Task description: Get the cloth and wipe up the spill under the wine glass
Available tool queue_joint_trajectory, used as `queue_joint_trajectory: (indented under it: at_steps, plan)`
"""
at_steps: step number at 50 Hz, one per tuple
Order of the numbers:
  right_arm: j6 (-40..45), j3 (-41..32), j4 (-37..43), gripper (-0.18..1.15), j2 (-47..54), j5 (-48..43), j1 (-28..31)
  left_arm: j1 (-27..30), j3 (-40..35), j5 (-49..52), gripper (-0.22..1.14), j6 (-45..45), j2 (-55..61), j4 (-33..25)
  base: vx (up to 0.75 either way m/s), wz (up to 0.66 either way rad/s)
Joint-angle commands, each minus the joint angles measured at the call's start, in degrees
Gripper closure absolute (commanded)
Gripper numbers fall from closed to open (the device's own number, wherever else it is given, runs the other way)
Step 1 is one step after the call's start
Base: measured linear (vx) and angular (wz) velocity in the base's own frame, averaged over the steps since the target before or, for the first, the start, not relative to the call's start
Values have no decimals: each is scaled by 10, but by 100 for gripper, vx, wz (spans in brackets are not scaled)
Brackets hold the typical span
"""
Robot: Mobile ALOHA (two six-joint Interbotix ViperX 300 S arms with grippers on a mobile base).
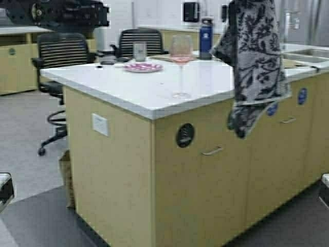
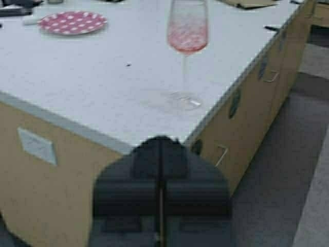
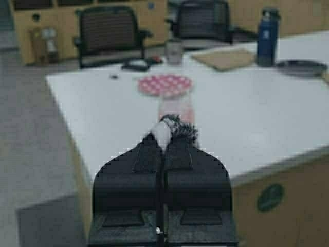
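Limp grey-black and white leaf-patterned cloth (image 1: 255, 62): soft, light, drapes freely; hangs in the air above the right part of the white-topped table (image 1: 139, 90), pinched at one bunched corner, lower end trailing below the table edge. Right gripper (image 3: 163, 135): jaws closed on that corner, a tuft showing between the tips. Tall clear stemmed wine glass (image 1: 181, 64) with pink liquid: fragile, top-heavy, likely slippery; stands near the table's front edge, a faint wet patch around its foot; best taken at the stem. Left gripper (image 2: 161, 149): jaws shut, empty, short of the table corner.
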Motion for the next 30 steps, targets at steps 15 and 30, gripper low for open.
queue_joint_trajectory:
  at_steps: [15,30]
  plan:
    - [1,-9,1,91,-11,-27,2,-12,26,-20,89,-1,12,1,20,21]
    - [2,-8,1,91,-18,-41,2,-43,9,-51,89,-1,59,1,17,0]
